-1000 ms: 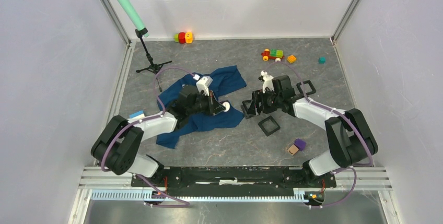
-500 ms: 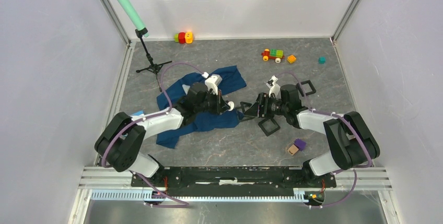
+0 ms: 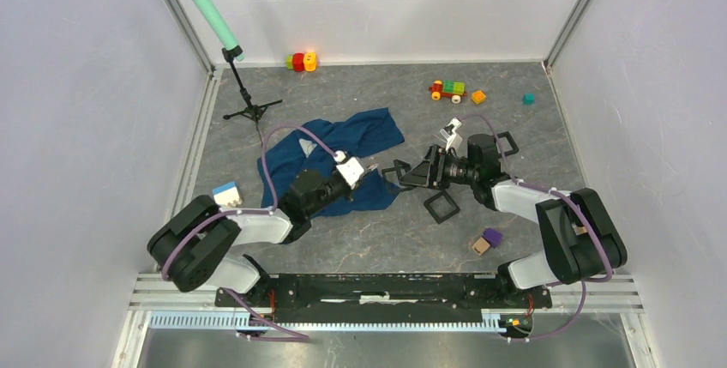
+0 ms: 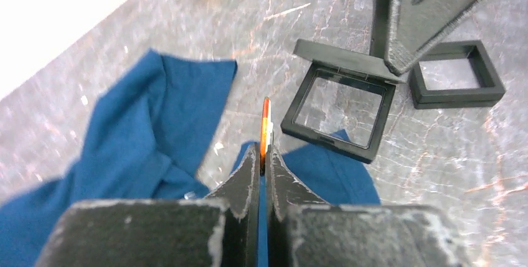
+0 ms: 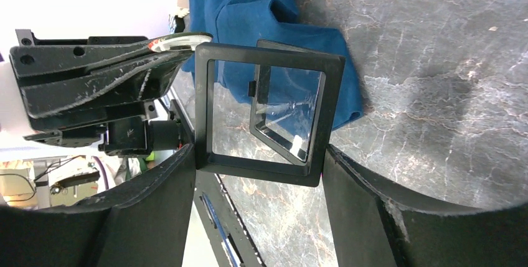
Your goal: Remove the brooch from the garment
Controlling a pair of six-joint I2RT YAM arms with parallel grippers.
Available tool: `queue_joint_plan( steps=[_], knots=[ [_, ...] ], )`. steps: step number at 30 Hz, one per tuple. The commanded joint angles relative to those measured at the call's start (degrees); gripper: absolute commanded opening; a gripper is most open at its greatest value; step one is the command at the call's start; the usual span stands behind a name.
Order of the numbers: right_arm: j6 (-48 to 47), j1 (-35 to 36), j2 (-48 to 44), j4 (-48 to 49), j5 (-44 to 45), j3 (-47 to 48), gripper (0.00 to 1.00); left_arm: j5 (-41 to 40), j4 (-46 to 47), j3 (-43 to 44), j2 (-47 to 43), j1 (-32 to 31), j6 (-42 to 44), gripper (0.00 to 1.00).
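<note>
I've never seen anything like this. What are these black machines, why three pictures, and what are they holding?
Two robot arms bolted to a table, each ending in a two-finger gripper. One picture looks down from above; the other two come from cameras on the wrists. On the table lie a dark blue T-shirt, a toy car and a spare black frame. The left gripper is pinched shut on a thin round brooch. The right gripper holds an open black case with a clear window.

Garment (image 4: 143, 124) dark blue cloth, matt, creased, brooch (image 4: 266, 127) glossy orange-edged rim, fingers (image 4: 241, 183) matt black plastic, rough-grained, black frame (image 4: 341, 63) at 3 o'clock of brooch, smooth plastic, clear glossy film, table (image 4: 311, 12) grey marbled, faint sheen
</note>
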Motion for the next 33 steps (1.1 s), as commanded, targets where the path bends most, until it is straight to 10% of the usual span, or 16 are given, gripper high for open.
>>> queue_joint_plan(
  steps=[1, 13, 33],
  knots=[
    [0.4, -0.4, -0.4, 0.7, -3.3, 2.9, 0.58, 8.5, 20.0, -1.6, 5.8, -0.4, 22.9, 0.02],
    [0.1, -0.3, 0.7, 0.4, -3.9, 3.0, 0.57, 10.8, 27.7, -2.2, 12.6, -3.2, 35.7, 0.02],
    [0.8, 0.1, 0.0, 0.6, -3.7, 2.7, 0.56, 7.2, 10.9, 3.9, 12.1, -6.9, 42.3, 0.05]
  ],
)
